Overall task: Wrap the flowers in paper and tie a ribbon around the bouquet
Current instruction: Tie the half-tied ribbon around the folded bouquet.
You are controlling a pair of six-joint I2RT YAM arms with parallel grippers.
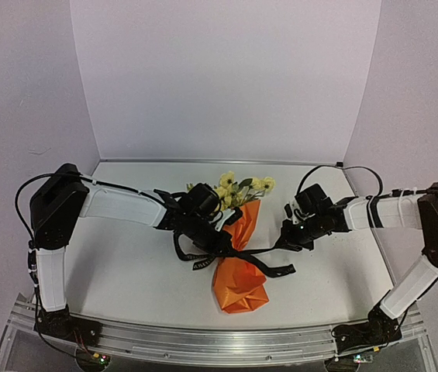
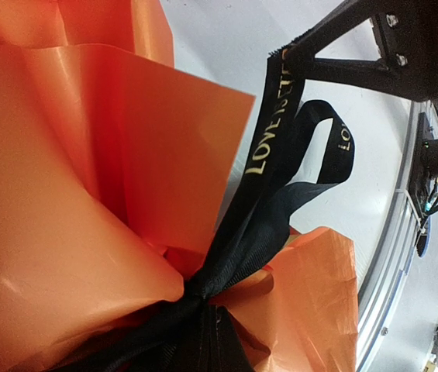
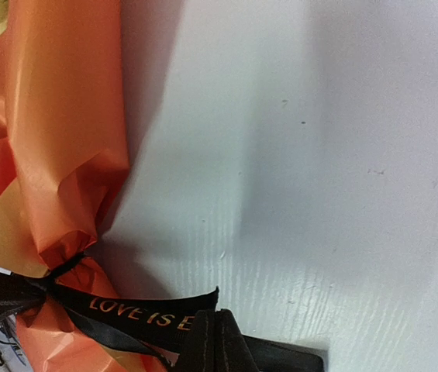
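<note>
Orange-wrapped already: lies on the counter (image 1: pixel 125 271) as a bouquet (image 1: pixel 238 288), paper (image 1: pixel 248 221) round the flowers (image 1: pixel 238 186). Has ribbon (image 2: pixel 277 132) tied at the middle. Pinches ribbon tight at the knot in left claw (image 2: pixel 288 56), one end in right claw (image 3: pixel 212 318). Probably just needs pulling snug.

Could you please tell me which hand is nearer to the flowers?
Left. The left hand is close, just lower left of the flowers; the right hand is farther, lower right.

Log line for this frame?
step: tying ribbon | left pincer: shut on ribbon | right pincer: shut on ribbon | bouquet: wrapped, cinched
</note>
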